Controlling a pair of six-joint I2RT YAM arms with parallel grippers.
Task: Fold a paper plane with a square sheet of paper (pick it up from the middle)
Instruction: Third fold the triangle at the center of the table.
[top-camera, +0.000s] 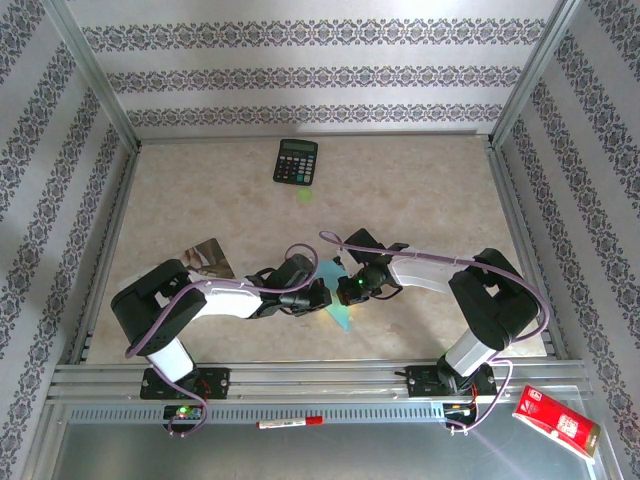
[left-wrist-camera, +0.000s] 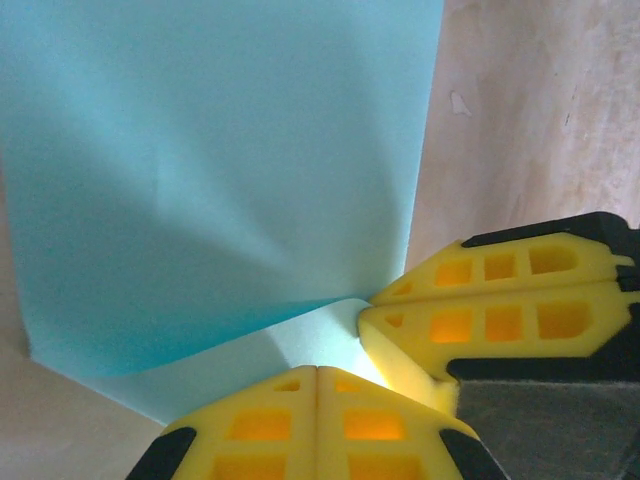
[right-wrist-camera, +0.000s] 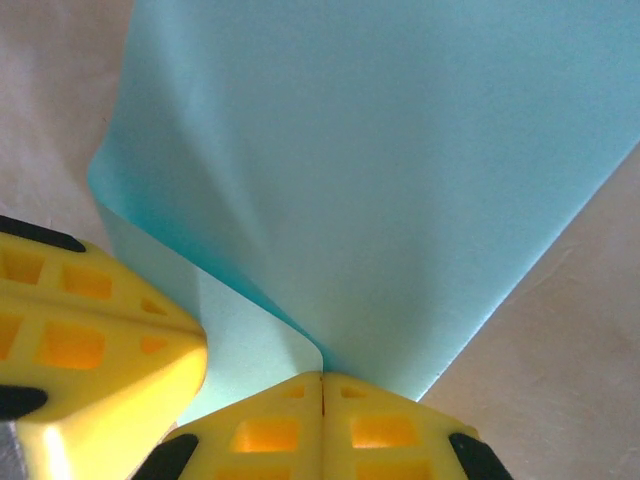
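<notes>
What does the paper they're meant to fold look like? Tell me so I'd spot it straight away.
On the beige table, look near the front edge, where the left gripper and right gripper meet. The sheet of paper is held between them. It is plain light cyan, unlike the photo-printed booklet beside the left arm and the black calculator at the far edge.

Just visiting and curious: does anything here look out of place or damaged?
A red carton lies askew beyond the table's near right corner, and a red marker sits on the front rail. The square sheet of paper is bent over but untorn.
</notes>
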